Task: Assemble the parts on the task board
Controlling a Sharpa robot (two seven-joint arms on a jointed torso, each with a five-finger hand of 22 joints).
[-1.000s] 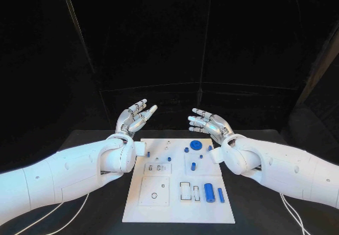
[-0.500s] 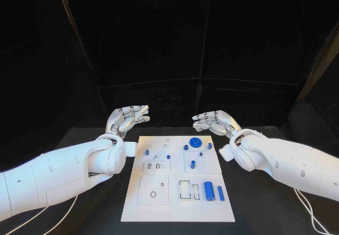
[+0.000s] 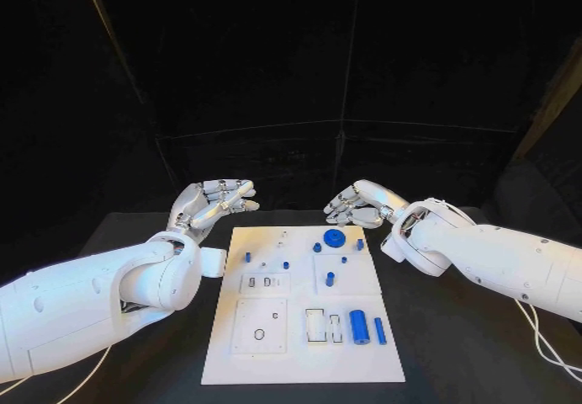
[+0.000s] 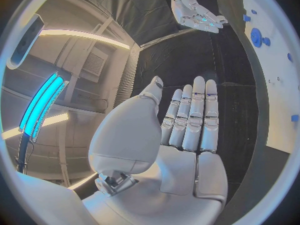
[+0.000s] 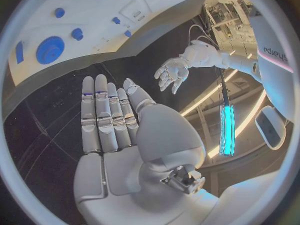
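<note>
Both robot hands, left robot hand (image 3: 214, 204) and right robot hand (image 3: 364, 204), hover empty, fingers extended; white task board (image 3: 304, 353) with blue parts (image 3: 359, 326) lies below them.

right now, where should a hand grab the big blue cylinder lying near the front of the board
Probably across its middle, coming from above. The blue cylinder lies flat on the task board, long axis pointing away from the robot, so fingers can close on its rounded left and right flanks. A thinner blue rod lies close beside it, so keep the pinch narrow.
</note>
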